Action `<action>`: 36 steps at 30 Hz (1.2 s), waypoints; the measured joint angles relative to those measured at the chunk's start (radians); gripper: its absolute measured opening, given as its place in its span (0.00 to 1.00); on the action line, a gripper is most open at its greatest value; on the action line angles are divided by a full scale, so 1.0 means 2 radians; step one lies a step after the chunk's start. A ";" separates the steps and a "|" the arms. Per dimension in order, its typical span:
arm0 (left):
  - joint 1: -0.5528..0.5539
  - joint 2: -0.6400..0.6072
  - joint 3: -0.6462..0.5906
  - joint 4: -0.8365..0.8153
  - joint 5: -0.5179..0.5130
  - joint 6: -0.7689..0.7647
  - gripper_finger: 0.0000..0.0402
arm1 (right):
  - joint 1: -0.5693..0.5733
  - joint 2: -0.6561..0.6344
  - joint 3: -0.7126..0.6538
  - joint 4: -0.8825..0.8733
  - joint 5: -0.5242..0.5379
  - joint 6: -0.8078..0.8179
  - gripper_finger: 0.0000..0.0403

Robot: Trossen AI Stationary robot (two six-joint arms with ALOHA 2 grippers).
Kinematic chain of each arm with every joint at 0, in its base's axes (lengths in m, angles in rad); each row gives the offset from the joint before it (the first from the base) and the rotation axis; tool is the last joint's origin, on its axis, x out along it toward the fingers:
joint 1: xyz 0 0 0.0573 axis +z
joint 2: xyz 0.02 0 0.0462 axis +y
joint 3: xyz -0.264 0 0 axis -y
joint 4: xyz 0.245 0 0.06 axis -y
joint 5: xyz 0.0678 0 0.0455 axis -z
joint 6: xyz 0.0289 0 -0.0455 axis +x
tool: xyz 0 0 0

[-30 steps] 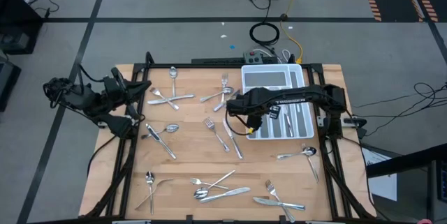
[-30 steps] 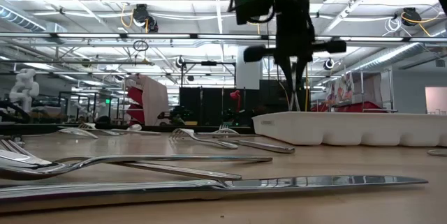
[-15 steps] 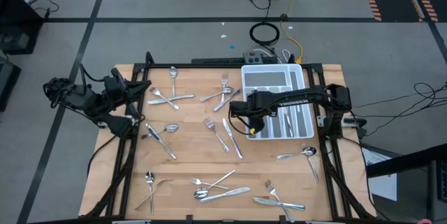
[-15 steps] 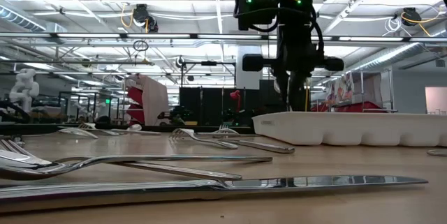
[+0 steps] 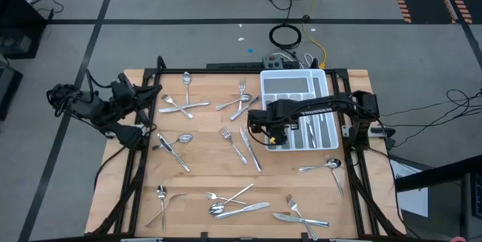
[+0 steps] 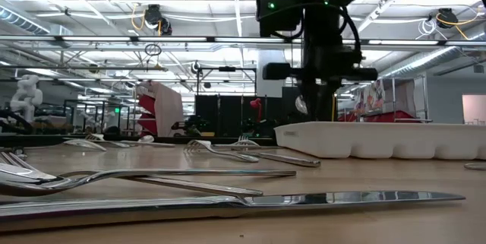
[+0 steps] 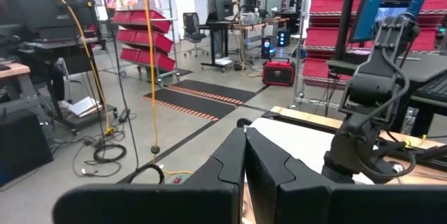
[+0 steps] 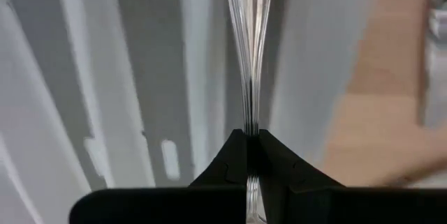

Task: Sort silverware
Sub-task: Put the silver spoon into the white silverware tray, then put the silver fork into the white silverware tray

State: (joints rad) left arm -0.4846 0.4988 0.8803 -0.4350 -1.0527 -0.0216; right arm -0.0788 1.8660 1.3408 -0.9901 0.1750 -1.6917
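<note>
Landmark: white cutlery tray, sitting at the far right part of the wooden table, partly filled with silverware in its long compartments.

1. Right gripper: hovering over the tray's near left corner, above a long compartment. Its fingers are pinching together on the slim handle of one utensil, which is hanging down toward the tray's ribbed white floor. Whether that piece is a fork, spoon or knife cannot be told. In the low view the gripper is standing just above the tray's rim.

2. Left gripper: waiting well to the left of the tray, at the table's left edge. In its own wrist view its two dark fingers are lying together, with nothing between them.

3. Loose silverware, all lying on the table outside the tray:
- a fork and further pieces just left of the tray;
- a spoon and a crossed pair farther left, between the tray and the left gripper;
- a fork and a knife beside the tray's near left corner;
- a spoon just in front of the tray's near edge;
- a spoon and knife well to the left, near the left gripper;
- clusters along the near edge: left, middle, right.

4. Low view: a long knife and fork lying closest to that camera.
</note>
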 joint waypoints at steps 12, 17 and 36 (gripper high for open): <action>0.000 0.000 0.000 0.000 -0.012 -0.001 0.04 | -0.005 0.000 -0.059 0.087 -0.013 -0.025 0.00; 0.000 0.000 0.000 0.000 -0.016 -0.001 0.04 | -0.017 0.000 -0.059 0.097 -0.014 0.007 0.01; 0.000 0.000 0.000 0.000 -0.019 0.000 0.04 | -0.040 0.000 -0.059 0.102 -0.011 0.074 0.21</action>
State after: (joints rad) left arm -0.4844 0.4989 0.8803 -0.4355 -1.0912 -0.0219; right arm -0.1585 1.8664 1.2224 -0.7870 0.1527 -1.5434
